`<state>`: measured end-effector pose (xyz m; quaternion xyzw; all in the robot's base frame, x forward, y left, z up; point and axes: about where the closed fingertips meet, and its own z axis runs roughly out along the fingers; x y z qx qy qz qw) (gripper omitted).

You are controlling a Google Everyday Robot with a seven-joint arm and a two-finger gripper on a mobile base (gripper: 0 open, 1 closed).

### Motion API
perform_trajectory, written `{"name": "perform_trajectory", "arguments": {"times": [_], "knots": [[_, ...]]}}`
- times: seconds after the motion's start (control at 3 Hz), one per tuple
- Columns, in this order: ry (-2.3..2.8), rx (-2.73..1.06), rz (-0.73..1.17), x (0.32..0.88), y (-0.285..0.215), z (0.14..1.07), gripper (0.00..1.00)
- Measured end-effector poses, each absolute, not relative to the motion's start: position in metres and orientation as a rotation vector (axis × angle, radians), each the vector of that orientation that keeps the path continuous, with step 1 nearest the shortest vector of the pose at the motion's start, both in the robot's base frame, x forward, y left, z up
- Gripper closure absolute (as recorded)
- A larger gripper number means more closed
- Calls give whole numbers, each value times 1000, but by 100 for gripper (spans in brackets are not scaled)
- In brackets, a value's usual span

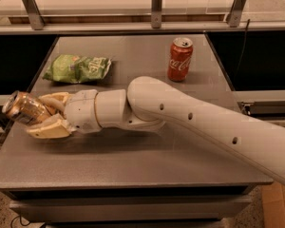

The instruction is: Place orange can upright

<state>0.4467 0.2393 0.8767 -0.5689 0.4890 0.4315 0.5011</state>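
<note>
The orange can [24, 108] is shiny orange-gold with a silver top. It lies tilted on its side at the table's left edge, its top pointing left and up. My gripper [42, 114] reaches in from the right on a long white arm and is opening around the orange can, one tan finger [47, 128] under it and the other behind it. The can's far end is hidden between the fingers. I cannot tell whether the can touches the table.
A red Coca-Cola can [180, 59] stands upright at the back right of the grey table [133, 165]. A green chip bag [78, 68] lies at the back left. The table's left edge is right beside the gripper. A metal rail runs along the back.
</note>
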Motion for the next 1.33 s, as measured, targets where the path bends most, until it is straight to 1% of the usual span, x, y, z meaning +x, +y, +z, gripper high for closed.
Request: {"name": "perform_trajectory", "arguments": {"times": [0.33,0.67,1.33], "knots": [[1169,-1337,1072,447,238,870,0],[1156,-1308,1094,447,237,865,0],[1130,-1282,1075,446,231,865,0]]}}
